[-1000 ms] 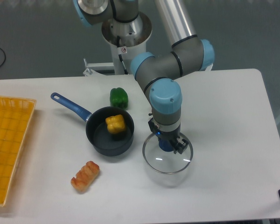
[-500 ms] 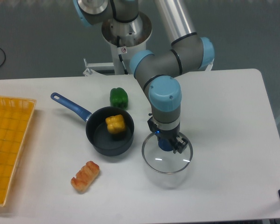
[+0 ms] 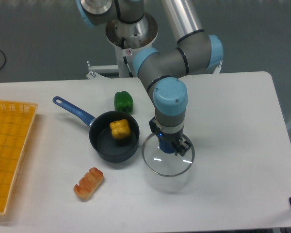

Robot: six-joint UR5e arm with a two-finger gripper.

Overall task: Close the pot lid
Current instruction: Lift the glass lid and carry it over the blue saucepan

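- One pot (image 3: 114, 141), centre frame, open; long blue handle runs toward the upper left.
- One lid (image 3: 168, 158), just right of the pot, lying about level, rim near the pot's.
- One gripper (image 3: 169, 147), closed around the lid's blue knob.
- One yellow pepper (image 3: 120, 129) inside pot, one green pepper (image 3: 123, 102) above it, one bread roll (image 3: 88, 183) lower left, one yellow basket (image 3: 8, 150) at left edge.

one pot (image 3: 114, 144); one lid (image 3: 167, 160); two peppers (image 3: 123, 102); one bread (image 3: 88, 183); one basket (image 3: 9, 160)
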